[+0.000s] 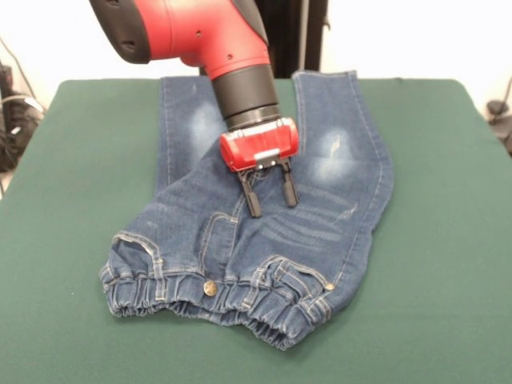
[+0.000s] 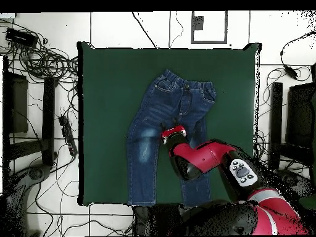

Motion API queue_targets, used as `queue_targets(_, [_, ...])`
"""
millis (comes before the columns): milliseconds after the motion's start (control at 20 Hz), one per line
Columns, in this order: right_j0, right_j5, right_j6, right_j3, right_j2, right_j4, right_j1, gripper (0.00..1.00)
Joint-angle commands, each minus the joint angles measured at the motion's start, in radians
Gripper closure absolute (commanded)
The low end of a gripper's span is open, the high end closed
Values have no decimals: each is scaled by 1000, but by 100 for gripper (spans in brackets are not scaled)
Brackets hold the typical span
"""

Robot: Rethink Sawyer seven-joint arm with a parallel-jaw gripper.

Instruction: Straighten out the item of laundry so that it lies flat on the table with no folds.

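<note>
Two legs of the jeans (image 1: 264, 192) lie mostly flat mid-table (image 1: 448, 240) — my pincer (image 1: 270, 192) hangs released above the crotch, and I'd say waistband bunching and a diagonal fold between hip and leg remain.

Robotics lab, green felt table (image 2: 105, 123), tangled cables (image 2: 43, 62) on tiled floor (equipment around)

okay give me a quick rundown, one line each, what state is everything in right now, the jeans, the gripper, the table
jeans: spread out on the table, waistband bunched and gathered, fabric rippled near the hips, legs lying side by side.
gripper: open, empty, fingers pointing down over the crotch area of the jeans; contact with the fabric cannot be told.
table: green top, holding only the jeans.
</note>
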Motion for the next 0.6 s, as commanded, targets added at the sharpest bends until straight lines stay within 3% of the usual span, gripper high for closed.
queue_targets(50, [15,233,65,-4,82,17,70,0])
queue_targets(600, [16,232,65,-11,82,18,73,0])
